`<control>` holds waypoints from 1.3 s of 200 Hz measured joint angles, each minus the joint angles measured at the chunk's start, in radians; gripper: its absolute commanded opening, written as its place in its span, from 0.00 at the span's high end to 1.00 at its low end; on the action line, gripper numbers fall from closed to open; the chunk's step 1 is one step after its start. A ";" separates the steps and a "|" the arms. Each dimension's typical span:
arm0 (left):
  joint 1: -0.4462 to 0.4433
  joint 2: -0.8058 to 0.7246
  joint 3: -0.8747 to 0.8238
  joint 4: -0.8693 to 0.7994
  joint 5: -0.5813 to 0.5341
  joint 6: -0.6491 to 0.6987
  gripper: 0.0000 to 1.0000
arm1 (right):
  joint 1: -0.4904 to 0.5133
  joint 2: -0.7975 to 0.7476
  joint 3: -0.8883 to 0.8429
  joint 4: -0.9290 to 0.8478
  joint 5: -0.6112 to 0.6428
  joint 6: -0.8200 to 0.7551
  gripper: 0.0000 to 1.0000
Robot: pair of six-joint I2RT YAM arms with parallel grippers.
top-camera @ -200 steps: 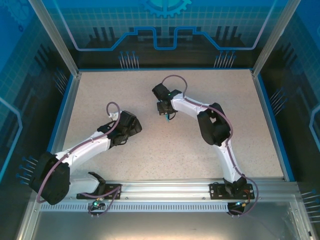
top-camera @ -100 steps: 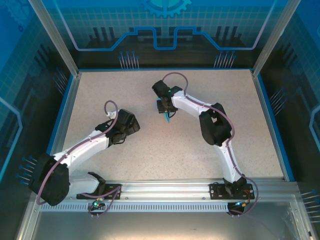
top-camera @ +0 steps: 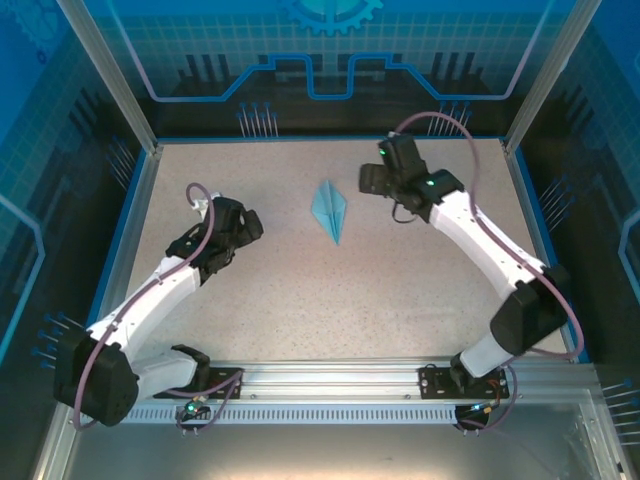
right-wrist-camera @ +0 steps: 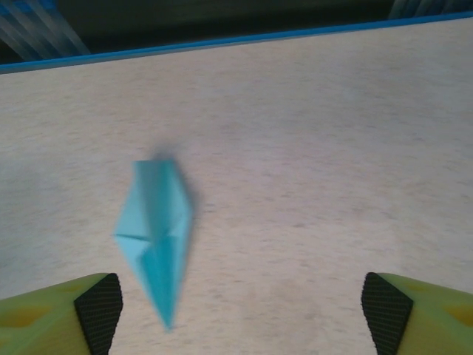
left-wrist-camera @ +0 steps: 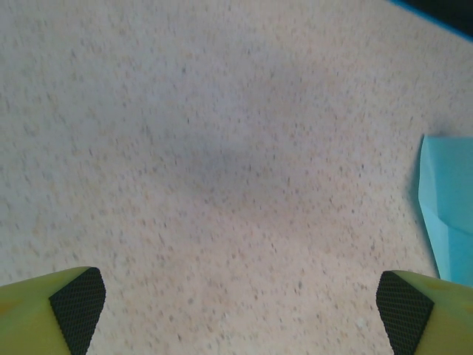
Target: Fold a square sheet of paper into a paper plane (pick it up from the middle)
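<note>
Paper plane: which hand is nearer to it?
Right. The right hand hangs open just right of the paper plane, slightly farther back, not touching. The left hand sits open well off to its left.

I find no word, number or brand that I can read anywhere. The only sign is a gear emblem [top-camera: 330, 12], drawn in light blue at the top of the back wall [top-camera: 200, 50], far beyond both my pairs of jaws, and it carries no letters. The paper plane [top-camera: 330, 208], lying on the table between my left jaws and my right jaws, is plain blue paper.
</note>
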 measured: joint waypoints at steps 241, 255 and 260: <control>0.308 0.240 -0.486 1.111 0.306 0.518 0.01 | -0.348 -0.188 -1.028 1.170 -0.034 -0.431 0.01; 0.317 0.290 -0.486 1.157 0.323 0.518 0.02 | -0.354 -0.153 -1.033 1.228 -0.074 -0.442 0.01; 0.318 0.307 -0.486 1.172 0.327 0.518 0.02 | -0.354 -0.140 -1.034 1.243 -0.085 -0.446 0.01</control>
